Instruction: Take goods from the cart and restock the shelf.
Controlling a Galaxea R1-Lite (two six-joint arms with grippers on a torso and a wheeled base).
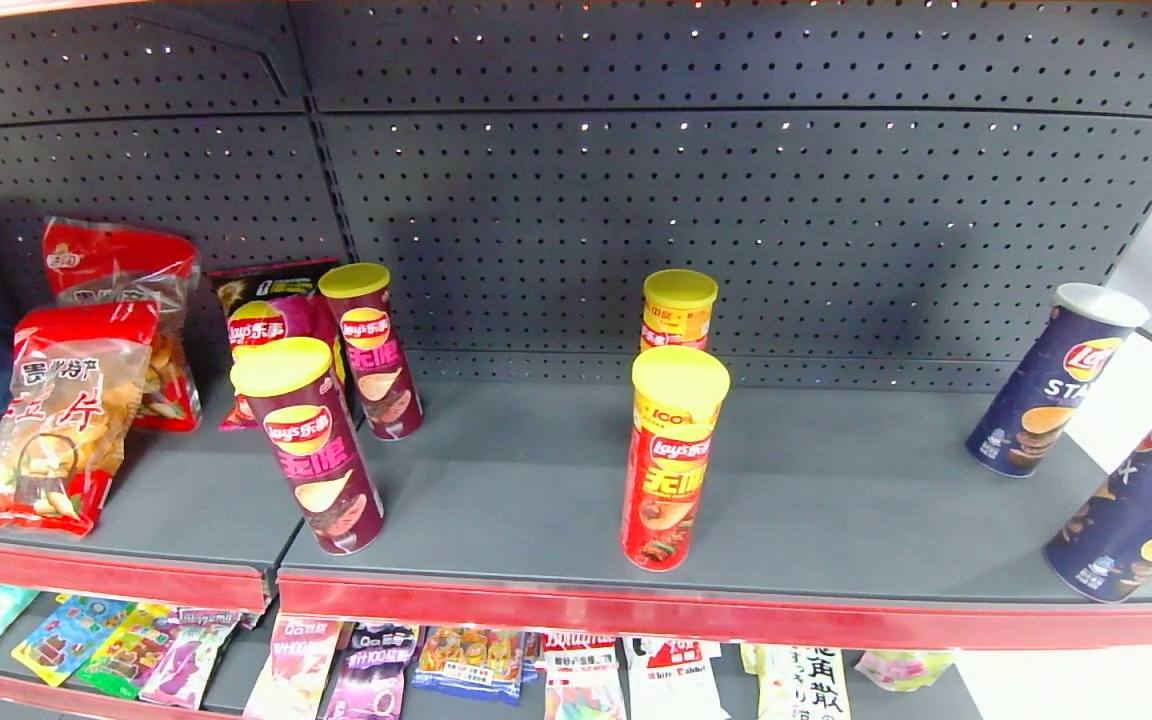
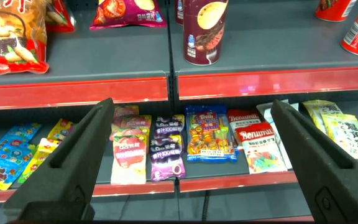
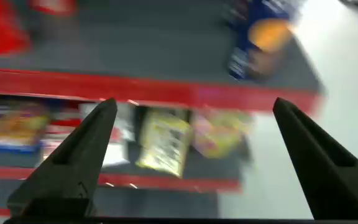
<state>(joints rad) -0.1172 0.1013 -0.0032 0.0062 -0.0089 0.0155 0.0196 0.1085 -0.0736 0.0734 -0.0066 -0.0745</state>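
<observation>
Restocking looks partway: shelf has room at 3 o'clock of red can; left gripper and right gripper splayed, empty.

Logos on cans, prob. chars on bags

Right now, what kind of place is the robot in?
Probably a shop aisle or mock-up: dark grey metal shelf with perforated back and red front edge, tall yellow-lidded crisp canisters grouped by colour, flat colourful snack packets lined up on the tier below.
</observation>
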